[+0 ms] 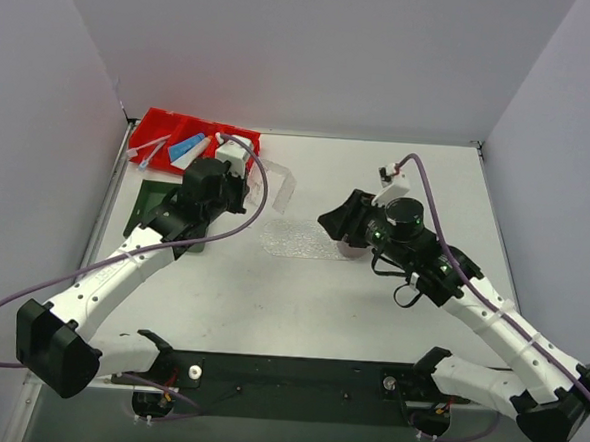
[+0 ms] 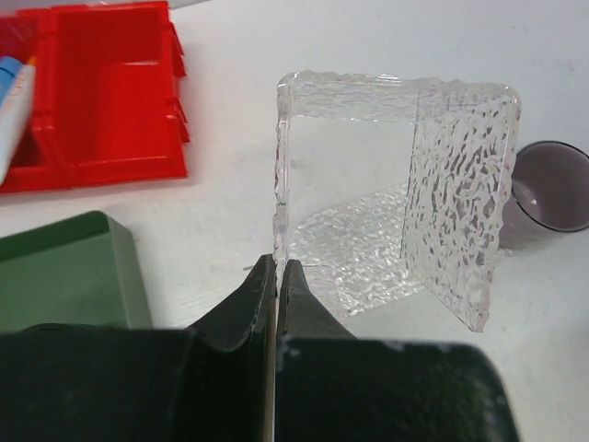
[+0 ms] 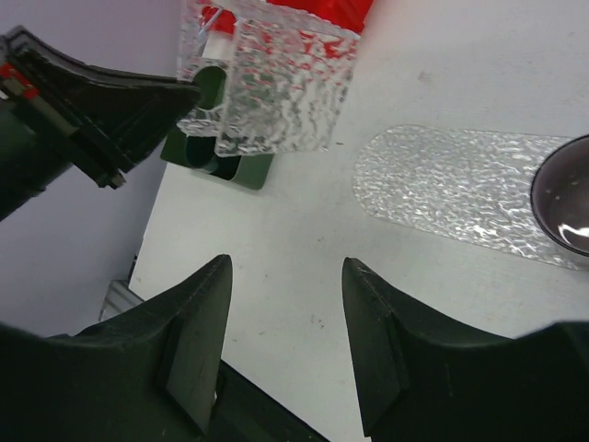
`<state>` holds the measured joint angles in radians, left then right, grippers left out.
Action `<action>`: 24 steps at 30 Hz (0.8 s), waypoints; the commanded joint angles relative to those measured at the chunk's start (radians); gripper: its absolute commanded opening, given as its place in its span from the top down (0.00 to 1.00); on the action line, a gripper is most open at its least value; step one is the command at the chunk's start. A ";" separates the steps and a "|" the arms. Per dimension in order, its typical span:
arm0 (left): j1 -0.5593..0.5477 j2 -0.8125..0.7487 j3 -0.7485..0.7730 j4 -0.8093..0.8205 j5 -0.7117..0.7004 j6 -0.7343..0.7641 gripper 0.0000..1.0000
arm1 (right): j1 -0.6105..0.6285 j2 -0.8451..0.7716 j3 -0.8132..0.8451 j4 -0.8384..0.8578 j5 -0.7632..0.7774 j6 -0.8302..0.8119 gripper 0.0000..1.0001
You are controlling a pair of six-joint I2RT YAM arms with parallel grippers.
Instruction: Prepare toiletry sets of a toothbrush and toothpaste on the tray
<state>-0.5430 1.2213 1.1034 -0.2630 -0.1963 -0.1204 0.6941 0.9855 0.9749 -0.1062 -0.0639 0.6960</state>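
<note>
White table (image 1: 300, 301), plain pale-grey walls (image 1: 315, 52) on 3 sides, even light.

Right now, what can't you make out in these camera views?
Red bin: the left arm covers its right part from above; only the blue toothpaste and a second, white tube show.
Green tray: cut off at the left wrist view's edge, under the arm from above.
Dark cup: cut by the right wrist view's edge; contents unclear.
Toothbrushes: too small to count from above.
</note>
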 commanded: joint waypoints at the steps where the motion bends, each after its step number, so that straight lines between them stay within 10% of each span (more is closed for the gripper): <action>1: 0.000 -0.013 -0.017 0.122 0.147 -0.088 1.00 | 0.083 0.100 0.093 0.145 0.087 0.023 0.53; 24: -0.248 0.010 -0.073 0.128 -0.374 0.030 1.00 | 0.156 0.611 0.436 -0.058 0.403 -0.035 0.54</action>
<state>-0.7479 1.2263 1.0245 -0.2264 -0.4911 -0.1158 0.8478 1.5734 1.3556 -0.1425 0.2684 0.6800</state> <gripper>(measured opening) 0.042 0.473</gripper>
